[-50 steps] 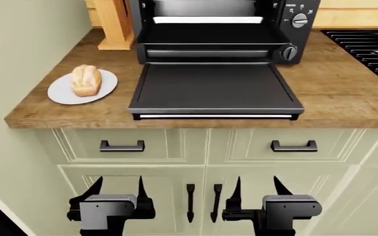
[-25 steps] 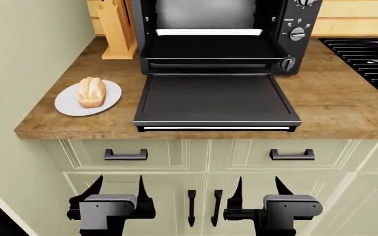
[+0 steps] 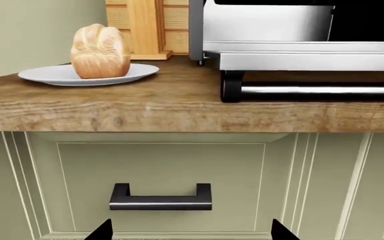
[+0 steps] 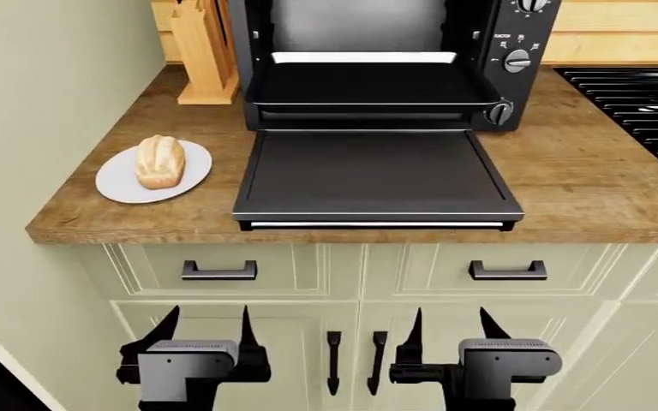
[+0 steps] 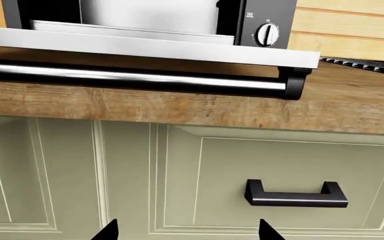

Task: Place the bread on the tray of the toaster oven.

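The bread (image 4: 160,161), a golden-tan split-top loaf, stands on a round white plate (image 4: 120,185) at the counter's left; it also shows in the left wrist view (image 3: 99,52). The black toaster oven (image 4: 523,86) sits at the back with its door (image 4: 377,175) dropped flat. The black tray (image 4: 369,86) is slid partly out of it, with a pale rear edge. My left gripper (image 4: 206,330) and right gripper (image 4: 451,329) are both open and empty, low in front of the cabinet, well below the counter.
A wooden knife block (image 4: 201,51) stands left of the oven. Black stovetop grates (image 4: 637,94) lie at the right. The wooden counter edge (image 4: 306,233) overhangs pale green drawers with black handles (image 4: 218,271) (image 4: 507,271). A wall runs along the left.
The head view shifted so the counter sits lower in frame than a second ago; little differs from half a second ago. Both grippers keep their place and stay open.
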Tool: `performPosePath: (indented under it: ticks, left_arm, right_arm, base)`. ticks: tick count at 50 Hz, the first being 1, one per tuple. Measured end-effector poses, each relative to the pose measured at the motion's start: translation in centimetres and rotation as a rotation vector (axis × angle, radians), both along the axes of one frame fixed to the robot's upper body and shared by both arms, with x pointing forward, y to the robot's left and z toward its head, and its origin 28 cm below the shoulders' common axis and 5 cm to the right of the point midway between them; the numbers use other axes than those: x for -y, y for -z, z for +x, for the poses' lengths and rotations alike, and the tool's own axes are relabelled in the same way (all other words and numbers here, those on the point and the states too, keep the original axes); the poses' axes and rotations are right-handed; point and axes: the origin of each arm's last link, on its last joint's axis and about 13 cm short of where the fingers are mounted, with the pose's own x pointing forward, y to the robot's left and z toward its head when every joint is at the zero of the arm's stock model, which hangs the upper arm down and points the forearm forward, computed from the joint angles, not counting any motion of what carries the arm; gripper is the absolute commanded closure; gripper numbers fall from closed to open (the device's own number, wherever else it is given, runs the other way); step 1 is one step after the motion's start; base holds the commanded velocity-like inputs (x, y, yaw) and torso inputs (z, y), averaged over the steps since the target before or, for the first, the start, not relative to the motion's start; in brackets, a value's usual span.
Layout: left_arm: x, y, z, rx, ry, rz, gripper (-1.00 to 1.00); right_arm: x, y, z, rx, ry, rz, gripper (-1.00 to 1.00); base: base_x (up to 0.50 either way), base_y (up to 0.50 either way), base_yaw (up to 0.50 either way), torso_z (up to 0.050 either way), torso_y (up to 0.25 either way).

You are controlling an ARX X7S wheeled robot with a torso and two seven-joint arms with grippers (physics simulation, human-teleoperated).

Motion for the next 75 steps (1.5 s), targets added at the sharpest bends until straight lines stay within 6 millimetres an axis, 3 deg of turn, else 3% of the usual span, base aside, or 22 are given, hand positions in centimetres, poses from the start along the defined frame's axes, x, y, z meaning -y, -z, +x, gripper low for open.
performPosePath:
  ticks: [17, 27, 37, 49, 56, 65, 75]
  left_arm:
    - [-0.2, -0.3, 0.0, 0.005, -0.017, 0.003, -1.00]
    - [-0.4, -2.4, 0.5, 0.023, -0.010, 0.008, -1.00]
    - [-1.3, -6.7, 1.5, 0.045, 0.011, 0.013, -1.00]
    - [-3.9, -15.2, 4.1, 0.017, 0.006, -0.004, -1.00]
    - [-5.3, -19.2, 5.6, -0.029, 0.001, 0.023, -1.00]
    - [-6.5, -22.8, 7.3, -0.097, -0.005, 0.041, -1.00]
    - [-7.3, -24.2, 8.3, -0.172, -0.017, 0.061, -1.00]
  right_arm:
    - [-0.1, -0.2, 0.0, 0.006, -0.011, 0.004, -1.00]
    - [0.5, -2.7, 0.7, 0.041, 0.000, 0.011, -1.00]
    - [1.8, -7.5, 2.2, 0.082, -0.009, -0.009, -1.00]
    - [4.7, -15.2, 4.4, 0.100, -0.020, 0.009, -1.00]
    - [6.1, -19.7, 5.6, 0.107, -0.037, 0.012, -1.00]
    - [7.2, -24.2, 5.9, 0.121, -0.049, -0.010, -1.00]
    - [7.9, -26.6, 5.5, 0.112, -0.054, -0.019, -1.00]
  base:
    - [0.00, 0.00, 0.00, 0.000, 0.000]
    - [0.00, 0.00, 0.00, 0.000, 0.000]
    - [0.00, 0.00, 0.00, 0.000, 0.000]
    - [0.00, 0.00, 0.00, 0.000, 0.000]
    - [0.00, 0.00, 0.00, 0.000, 0.000]
    - [0.20, 0.00, 0.00, 0.000, 0.000]
    - [0.36, 0.00, 0.00, 0.000, 0.000]
